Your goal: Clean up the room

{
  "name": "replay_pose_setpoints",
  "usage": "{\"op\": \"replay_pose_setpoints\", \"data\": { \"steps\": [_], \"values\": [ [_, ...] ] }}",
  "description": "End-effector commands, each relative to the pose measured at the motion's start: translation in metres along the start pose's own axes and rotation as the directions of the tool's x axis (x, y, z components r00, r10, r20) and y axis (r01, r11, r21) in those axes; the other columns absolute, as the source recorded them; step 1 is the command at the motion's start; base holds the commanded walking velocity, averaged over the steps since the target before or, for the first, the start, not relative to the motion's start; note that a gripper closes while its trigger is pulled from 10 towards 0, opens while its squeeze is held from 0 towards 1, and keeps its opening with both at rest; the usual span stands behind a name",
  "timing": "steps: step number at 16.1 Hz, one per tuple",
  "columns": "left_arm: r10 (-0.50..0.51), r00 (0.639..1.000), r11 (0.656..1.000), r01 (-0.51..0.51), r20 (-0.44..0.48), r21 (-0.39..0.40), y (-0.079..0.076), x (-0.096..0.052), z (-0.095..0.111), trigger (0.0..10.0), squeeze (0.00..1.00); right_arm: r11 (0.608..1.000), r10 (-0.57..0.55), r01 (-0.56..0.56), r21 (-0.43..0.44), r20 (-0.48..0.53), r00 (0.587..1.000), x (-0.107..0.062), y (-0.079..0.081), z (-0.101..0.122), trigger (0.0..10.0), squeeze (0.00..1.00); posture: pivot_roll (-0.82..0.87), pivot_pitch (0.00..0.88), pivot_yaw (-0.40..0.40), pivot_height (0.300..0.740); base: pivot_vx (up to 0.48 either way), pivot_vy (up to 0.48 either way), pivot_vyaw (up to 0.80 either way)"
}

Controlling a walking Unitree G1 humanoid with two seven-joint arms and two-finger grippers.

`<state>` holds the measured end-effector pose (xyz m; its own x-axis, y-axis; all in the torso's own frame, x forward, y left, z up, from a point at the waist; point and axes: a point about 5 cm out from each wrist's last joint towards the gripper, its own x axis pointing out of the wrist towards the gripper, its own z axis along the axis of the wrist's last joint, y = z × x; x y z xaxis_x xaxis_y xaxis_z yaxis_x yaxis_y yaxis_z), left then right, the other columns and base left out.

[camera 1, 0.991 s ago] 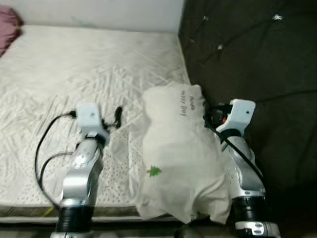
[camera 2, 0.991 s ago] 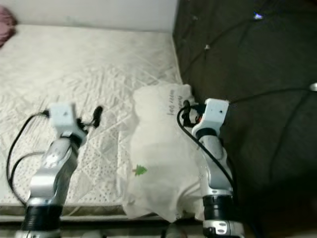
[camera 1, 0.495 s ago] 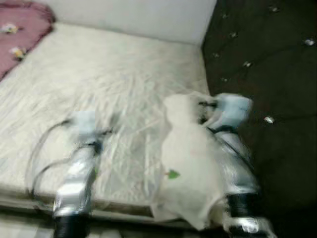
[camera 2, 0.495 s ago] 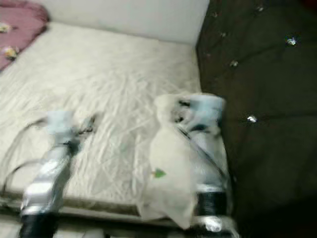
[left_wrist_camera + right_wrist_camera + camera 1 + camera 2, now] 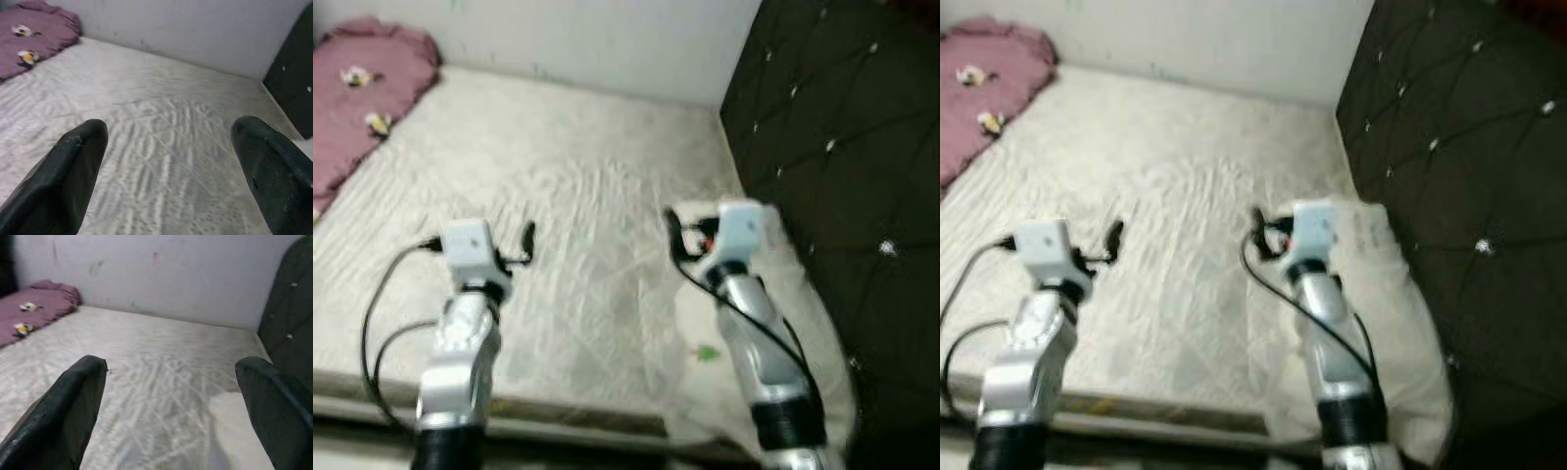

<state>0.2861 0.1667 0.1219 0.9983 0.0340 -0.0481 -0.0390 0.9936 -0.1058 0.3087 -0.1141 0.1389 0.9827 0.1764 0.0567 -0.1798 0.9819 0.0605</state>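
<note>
Two empty grippers held over a bare mattress, with a pillow lying against the headboard on the right.

The quilted white mattress (image 5: 558,196) spans the scene, ending at a pale wall (image 5: 607,39) on the far side. A dark tufted headboard (image 5: 842,127) rises along the right. The white pillow (image 5: 1391,294) lies at the near right, beside the headboard and partly under the right arm. A pink blanket (image 5: 362,98) is bunched at the far left. The left gripper (image 5: 171,147) and right gripper (image 5: 171,382) hang above the mattress, fingers spread wide, holding nothing.
</note>
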Motion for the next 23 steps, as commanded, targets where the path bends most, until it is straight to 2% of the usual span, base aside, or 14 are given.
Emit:
{"op": "replay_pose_setpoints", "data": {
  "steps": [1,2,4,5,9,12,23],
  "values": [
    [-0.030,1.000,1.000,0.030,-0.005,-0.008,-0.0120,-0.0005,-0.0013,10.0,0.00,0.999,-0.048,0.048,-0.015,-0.024,0.999,-0.0036,-0.0161,-0.0007,10.0,0.00,0.00,0.000,-0.077,0.740,0.000,0.000,0.00],
    [-0.037,0.999,0.999,0.036,-0.007,-0.018,-0.0135,-0.0012,-0.0012,10.0,0.00,0.999,-0.034,0.035,0.018,-0.036,0.999,-0.0051,-0.0158,-0.0023,10.0,0.00,0.00,0.000,-0.077,0.740,0.000,0.000,0.00],
    [-0.043,0.999,0.999,0.043,-0.009,-0.019,-0.0137,-0.0024,-0.0024,10.0,0.00,0.996,-0.084,0.085,0.030,-0.035,0.996,-0.0061,-0.0206,-0.0028,10.0,0.00,0.00,0.000,-0.077,0.740,0.000,0.000,0.00],
    [-0.052,0.999,0.999,0.052,-0.005,-0.015,-0.0124,-0.0038,-0.0041,10.0,0.00,0.992,-0.098,0.101,0.071,-0.047,0.994,-0.0070,-0.0228,-0.0050,10.0,0.00,0.00,0.000,-0.077,0.740,0.000,0.315,0.00],
    [-0.045,0.999,0.999,0.045,-0.014,-0.017,-0.0096,-0.0046,-0.0058,10.0,0.00,0.993,-0.077,0.083,0.088,-0.069,0.995,-0.0093,-0.0226,-0.0066,10.0,0.00,0.00,0.000,-0.082,0.740,0.000,0.480,0.00],
    [-0.054,0.999,0.998,0.054,-0.002,-0.023,-0.0119,-0.0037,-0.0043,10.0,0.00,0.993,-0.072,0.077,0.088,-0.065,0.995,-0.0074,-0.0217,-0.0045,10.0,0.00,0.00,0.000,-0.085,0.740,0.000,0.480,-0.61],
    [-0.053,0.999,0.998,0.053,-0.003,-0.037,-0.0124,-0.0030,-0.0021,10.0,0.00,0.995,-0.053,0.057,0.082,-0.055,0.997,-0.0052,-0.0192,-0.0028,10.0,0.00,0.00,0.000,-0.084,0.740,0.000,0.480,0.00]
  ]
}}
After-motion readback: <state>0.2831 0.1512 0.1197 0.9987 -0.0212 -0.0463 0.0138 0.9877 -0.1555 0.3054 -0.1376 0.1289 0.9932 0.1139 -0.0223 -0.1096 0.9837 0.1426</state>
